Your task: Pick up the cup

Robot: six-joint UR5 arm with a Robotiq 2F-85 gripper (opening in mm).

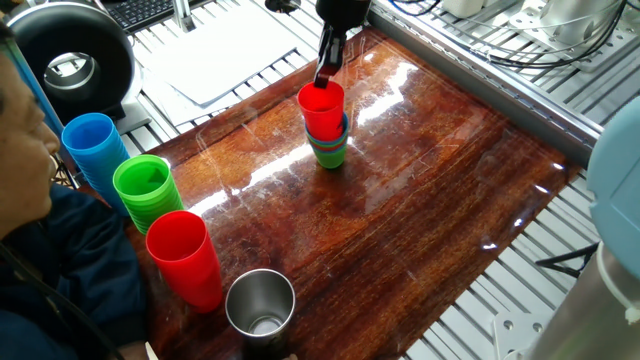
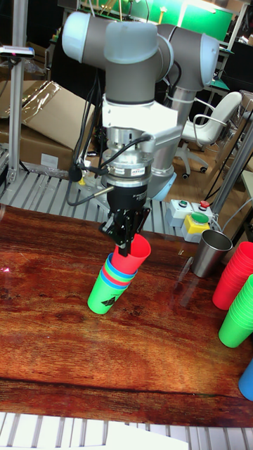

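The arm's upper part is cut off at the top of the fixed view, and the lower cups of the nested stack (image 1: 328, 148) show only as thin colored bands, so their exact count is hard to make out; red, blue and green layers show above a green bottom cup. In the tall fixed view the side stacks are partly cut off at the right edge.

The gripper (image 1: 326, 72) lifts the cup (image 1: 321, 110), the red one on top of the stack. Its fingers (image 2: 125, 235) stand nearly together, pinching the cup's rim on the far side, one inside the wall and one outside. The cup sits tilted and raised out of the cups beneath it, with most of its wall showing.

The stack stands on the table (image 1: 420, 190), near the middle of its far half. Well away from the stack, along the table's near-left edge, there are four more things in a row: one blue stack (image 1: 93, 150), one green stack (image 1: 145, 192), one tall red stack (image 1: 184, 257) and one steel cup (image 1: 260, 303).
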